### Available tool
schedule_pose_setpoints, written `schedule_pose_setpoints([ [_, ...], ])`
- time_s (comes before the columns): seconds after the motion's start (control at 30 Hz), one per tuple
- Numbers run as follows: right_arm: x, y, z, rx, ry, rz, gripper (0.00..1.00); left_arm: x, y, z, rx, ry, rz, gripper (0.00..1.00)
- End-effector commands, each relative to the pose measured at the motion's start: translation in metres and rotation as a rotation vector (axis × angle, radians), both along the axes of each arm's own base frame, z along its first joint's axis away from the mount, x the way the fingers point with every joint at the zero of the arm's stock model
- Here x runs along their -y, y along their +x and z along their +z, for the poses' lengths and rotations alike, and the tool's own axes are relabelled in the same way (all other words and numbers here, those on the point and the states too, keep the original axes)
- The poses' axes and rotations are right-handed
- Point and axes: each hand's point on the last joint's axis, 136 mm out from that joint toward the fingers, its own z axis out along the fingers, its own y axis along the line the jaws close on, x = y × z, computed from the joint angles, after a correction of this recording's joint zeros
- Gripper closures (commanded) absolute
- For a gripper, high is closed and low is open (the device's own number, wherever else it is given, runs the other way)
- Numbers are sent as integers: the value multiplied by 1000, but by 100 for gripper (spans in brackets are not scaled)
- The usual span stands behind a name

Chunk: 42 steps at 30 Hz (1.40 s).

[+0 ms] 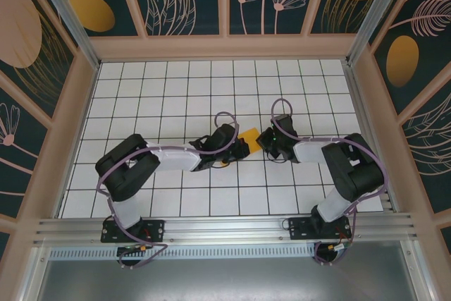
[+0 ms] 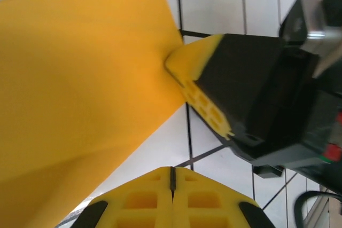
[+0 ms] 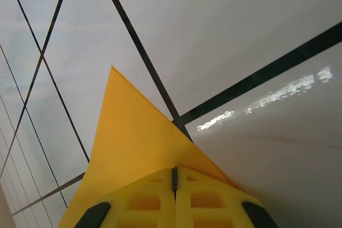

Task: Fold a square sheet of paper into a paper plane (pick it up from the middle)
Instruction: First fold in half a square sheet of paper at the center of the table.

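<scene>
Paper is clamped at its edge by right tool; left tool pressed together beside it.

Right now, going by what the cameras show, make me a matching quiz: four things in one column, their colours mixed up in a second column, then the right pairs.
Things:
1. square sheet of paper
2. table
3. arm cables
4. wall panels

Colours:
A. purple
B. dark teal with flower drawings
C. orange-yellow
D. white with dark grid lines

Pairs: 1-C, 2-D, 3-A, 4-B
</scene>
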Motion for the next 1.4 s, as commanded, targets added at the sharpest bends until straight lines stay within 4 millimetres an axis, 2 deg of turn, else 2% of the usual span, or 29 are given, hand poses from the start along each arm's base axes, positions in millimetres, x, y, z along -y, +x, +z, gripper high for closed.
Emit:
schedule_pose_setpoints([
  [0.0, 5, -21, -23, -89, -9, -12, 100, -4, 8, -11, -22, -9, 102, 100],
  [0.33, 7, -28, -30, -105, -6, 6, 100, -11, 8, -35, -67, 19, 168, 100],
  [0.6, 18, -30, -36, -114, -40, -11, 100, -32, 4, -58, -103, 128, 220, 100],
  [0.77, 26, -32, -42, -123, -67, -30, 100, -43, -5, -66, -138, 156, 230, 100],
  [0.97, 36, -37, -54, -154, -103, -56, 100, -73, -26, -80, -202, 211, 270, 100],
  [1.37, 46, -42, -72, -195, -144, -66, 100, -117, -40, -80, -214, 297, 375, 100],
])
